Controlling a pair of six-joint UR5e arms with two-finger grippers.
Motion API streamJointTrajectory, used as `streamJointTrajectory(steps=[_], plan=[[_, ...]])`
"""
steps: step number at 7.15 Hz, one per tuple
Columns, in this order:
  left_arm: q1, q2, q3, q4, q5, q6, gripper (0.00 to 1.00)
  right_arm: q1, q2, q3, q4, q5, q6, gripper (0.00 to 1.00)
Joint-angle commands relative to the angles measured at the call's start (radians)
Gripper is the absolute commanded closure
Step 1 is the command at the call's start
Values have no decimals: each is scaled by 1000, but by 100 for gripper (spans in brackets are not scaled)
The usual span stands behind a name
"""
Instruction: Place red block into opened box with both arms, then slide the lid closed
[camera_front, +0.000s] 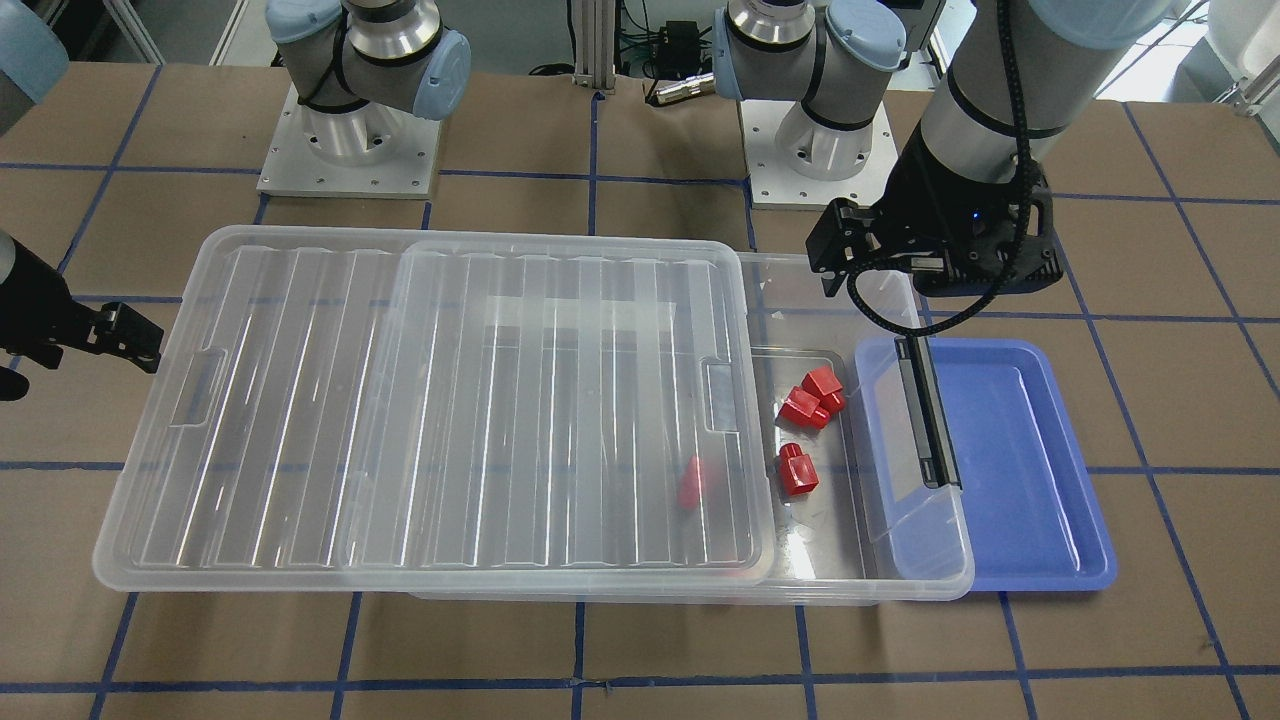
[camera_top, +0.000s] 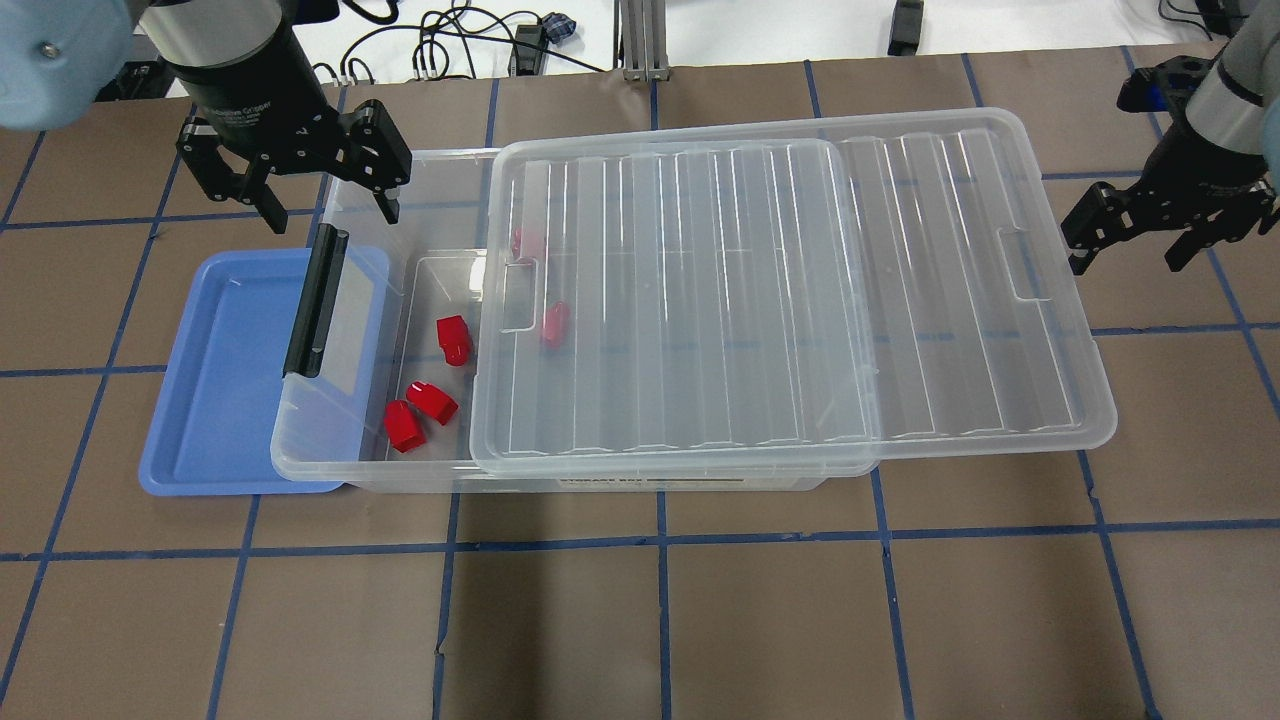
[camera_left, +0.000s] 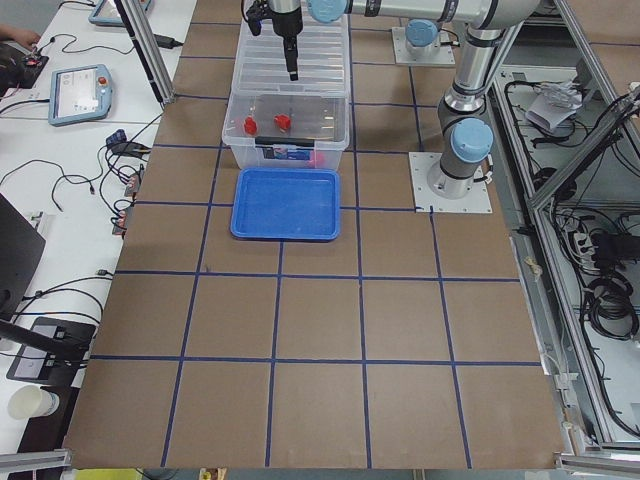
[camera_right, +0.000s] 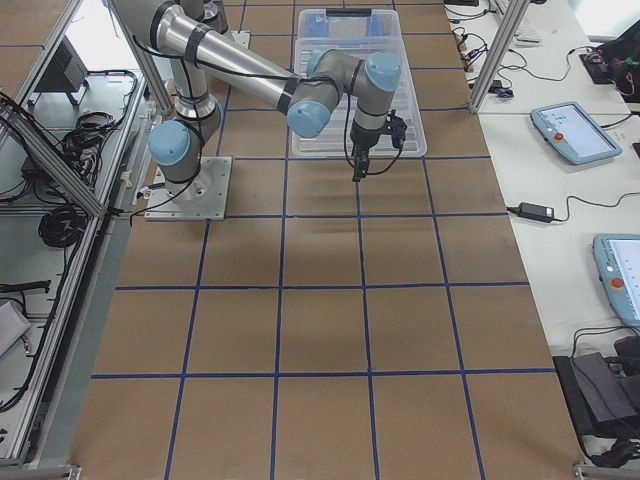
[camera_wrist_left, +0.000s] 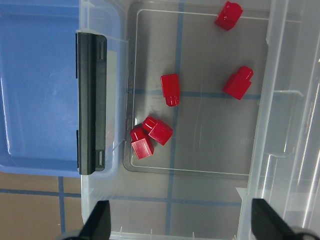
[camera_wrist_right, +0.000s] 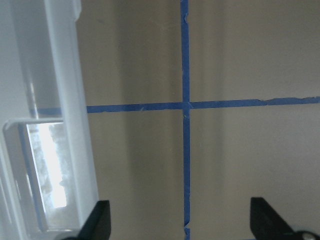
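Red block (camera_wrist_left: 170, 90): one of five loose on the clear box's (camera_top: 640, 482) floor. Lid (camera_top: 950, 300): atop box, slid partway off. Left gripper (camera_top: 333, 215): fingers spread, empty, near the latch (camera_top: 315, 300). Right gripper (camera_top: 1125, 262): fingers spread, empty, beside lid's outer end.

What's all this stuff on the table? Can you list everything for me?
box: one, clear, mid-table
lid: one, clear, slid partway off the box
red blocks: five, red, inside the box, two under the lid
latch bar: one, black, box's uncovered end
tray: one, blue, at that end
table: one, brown, blue tape grid
left gripper: one, black, open, over the latch end
right gripper: one, black, open, beside the lid's overhanging end
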Motion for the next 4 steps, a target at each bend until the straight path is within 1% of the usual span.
streamJointTrajectory(steps=[1,2,4], plan=[[1,14,4,8,3,12,0,53,8,2,0,2,28,0],[5,4,-1,11,0,1,0,85,9,2,0,-1,78,0],[2,16,2,3,0,6,0,98,11,2,0,-1,89,0]])
